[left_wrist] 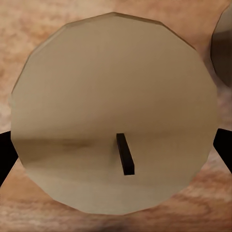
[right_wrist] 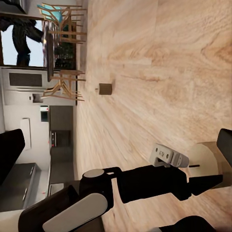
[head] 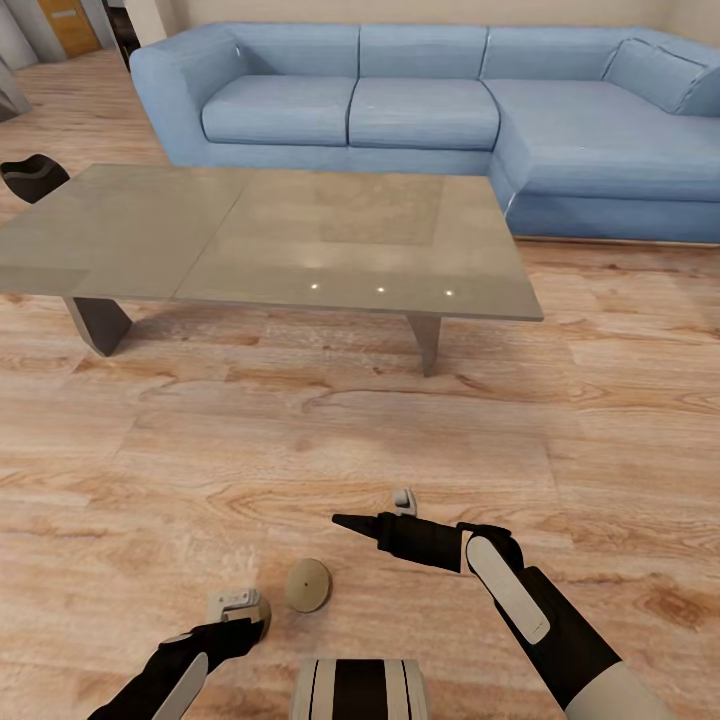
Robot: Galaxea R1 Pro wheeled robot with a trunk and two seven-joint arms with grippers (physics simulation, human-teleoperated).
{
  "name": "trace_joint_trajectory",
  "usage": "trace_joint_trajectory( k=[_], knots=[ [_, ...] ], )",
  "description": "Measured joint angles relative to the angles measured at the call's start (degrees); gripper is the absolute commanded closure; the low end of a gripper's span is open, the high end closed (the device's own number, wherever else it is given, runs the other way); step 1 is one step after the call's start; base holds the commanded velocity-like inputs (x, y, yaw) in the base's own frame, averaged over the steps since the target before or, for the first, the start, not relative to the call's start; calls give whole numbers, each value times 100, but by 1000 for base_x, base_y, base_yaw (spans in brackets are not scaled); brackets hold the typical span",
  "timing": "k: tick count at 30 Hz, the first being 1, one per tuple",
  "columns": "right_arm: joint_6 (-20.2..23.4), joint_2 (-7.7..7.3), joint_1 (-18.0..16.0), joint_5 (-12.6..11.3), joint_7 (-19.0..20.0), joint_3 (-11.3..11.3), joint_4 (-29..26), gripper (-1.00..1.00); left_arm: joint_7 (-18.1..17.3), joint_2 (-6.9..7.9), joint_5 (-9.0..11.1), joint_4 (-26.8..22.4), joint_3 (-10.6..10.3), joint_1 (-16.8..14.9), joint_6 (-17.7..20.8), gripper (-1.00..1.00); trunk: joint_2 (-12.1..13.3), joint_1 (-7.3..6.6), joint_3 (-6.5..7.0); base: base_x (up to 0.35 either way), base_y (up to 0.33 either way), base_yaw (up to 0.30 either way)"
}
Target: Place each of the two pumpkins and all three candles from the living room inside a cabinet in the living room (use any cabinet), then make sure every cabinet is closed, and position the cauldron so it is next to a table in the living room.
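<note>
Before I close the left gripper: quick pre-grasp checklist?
1. Candle centred between the left gripper's fingers: ok.
2. Candle upright, wick up: ok.
3. Left gripper open wide enough: ok, one finger stands at each side.
4. Second candle clear of the fingers: cannot tell, it sits close.
5. Right gripper out of the way: ok, open and off to the side.

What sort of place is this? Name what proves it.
Most likely a home living room, open to a dining and kitchen area. A blue sectional sofa stands behind a low grey coffee table on a wood plank floor. The right wrist view shows a dining table with wooden chairs farther off.
</note>
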Motion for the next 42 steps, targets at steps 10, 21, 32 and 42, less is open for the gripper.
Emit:
trace_joint_trajectory(
  k=[10, 21, 32, 42],
  knots=[
    [0, 0, 0, -2, -8, 0, 0, -100, 0, 0, 3, 1, 1, 1, -6, 100, 0, 0, 0, 0, 0, 0],
    [0, 0, 0, -3, -8, 0, 0, -100, 0, 0, 0, 1, 0, -2, -4, 100, 0, 0, 0, 0, 0, 0],
    [1, 0, 0, -5, -14, 0, 0, -100, -1, 7, -14, -4, 7, -2, 1, 100, 12, -24, 199, 0, 0, 0],
    [4, 0, 0, -22, -435, -12, 87, -100, -11, 86, -3, -187, 76, -4, 72, 100, 25, -49, 421, 0, 0, 0]
  ],
)
